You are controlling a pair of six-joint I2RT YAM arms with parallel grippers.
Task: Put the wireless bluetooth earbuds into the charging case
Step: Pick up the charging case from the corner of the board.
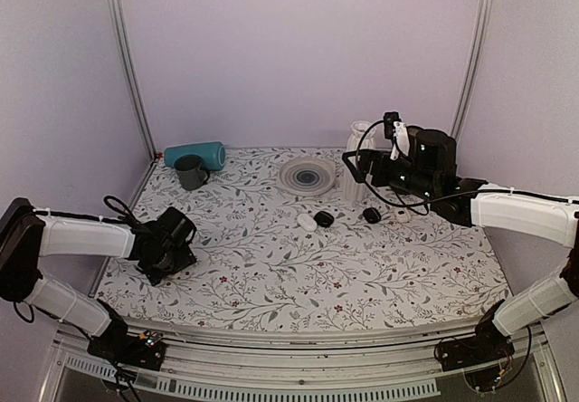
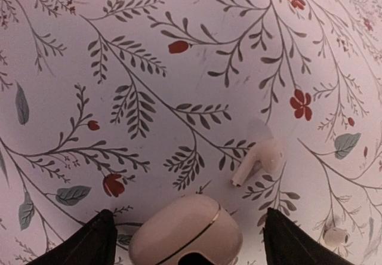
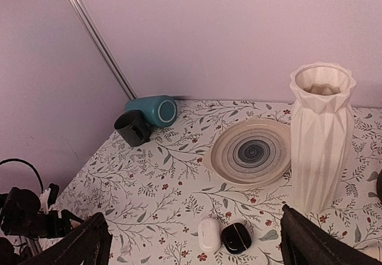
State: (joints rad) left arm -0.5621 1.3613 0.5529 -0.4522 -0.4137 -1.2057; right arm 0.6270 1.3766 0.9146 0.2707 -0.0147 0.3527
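Two tiny glossy white plastic earbuds [image 2: 256, 160] lie loose on the flower-printed desk [image 2: 149, 56]. One is on its side, just beyond the small white rounded plastic charging case [image 2: 186, 234] and to its right. The second earbud [image 2: 335, 236] is farther right, by the outer edge of one of my fingers.

The case sits on the desk between the fingers of my left tool [image 2: 188, 241]. That tool is spread, with a gap on each side, and pinches nothing. The case's lid looks shut, with a seam curving across it, and I can see no wells.

My right tool [image 3: 194, 240] is well away across the desk, raised near the tall white ribbed ceramic vase [image 3: 321, 133]. It is spread wide too and holds nothing. Below it lie a plain white oval pod [image 3: 209, 234] and a black pebble-like pod [image 3: 237, 237].

I judge I am at the first step, taking hold of the case, with neither earbud in yet. The next move calls for closing squarely on the case's sides without skating it into the nearer earbud. After that the lid must come open, which probably needs my right tool brought over.
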